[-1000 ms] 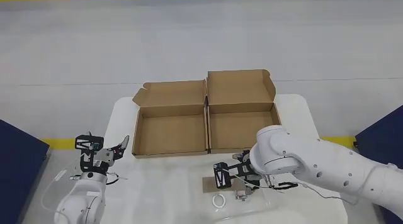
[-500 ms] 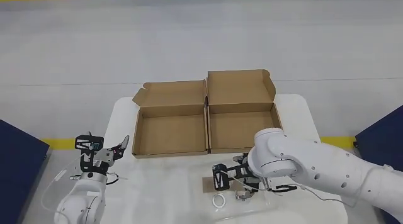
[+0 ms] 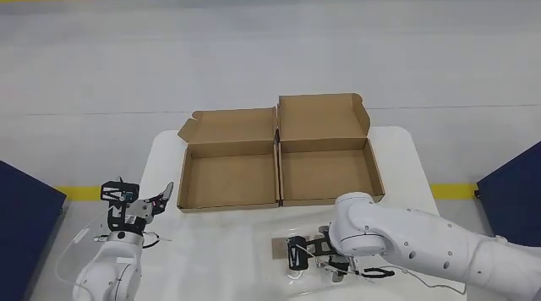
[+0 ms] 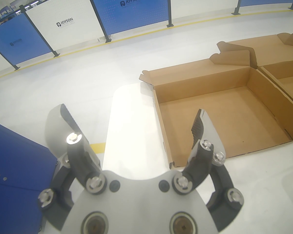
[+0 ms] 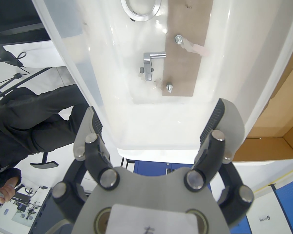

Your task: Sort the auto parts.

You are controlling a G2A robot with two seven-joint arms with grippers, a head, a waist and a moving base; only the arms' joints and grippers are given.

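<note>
In the right wrist view, small metal parts lie in a clear shallow tray [image 5: 63, 37]: a ring [image 5: 140, 1], an L-shaped bracket [image 5: 150, 64] and two bolts [image 5: 178, 39] [image 5: 169, 87] on a brown strip [image 5: 185, 20]. My right gripper [image 5: 156, 120] hangs open just short of the bracket, holding nothing. From above, the right gripper [image 3: 296, 254] sits over the brown strip [image 3: 277, 249] near the table's front edge. My left gripper [image 4: 131, 113] is open and empty at the table's left side, short of the left cardboard box [image 4: 224, 113]; from above, the left gripper [image 3: 156, 199] is at the left.
Two open cardboard boxes stand side by side at the back of the white table [image 3: 220, 242]: the left box [image 3: 228, 181] and the right box [image 3: 328, 174], both with bare floors. Blue panels flank the table on both sides.
The right arm has drawn back toward the table's front edge, its gripper sliding a little that way over the parts. The left arm has kept still.
</note>
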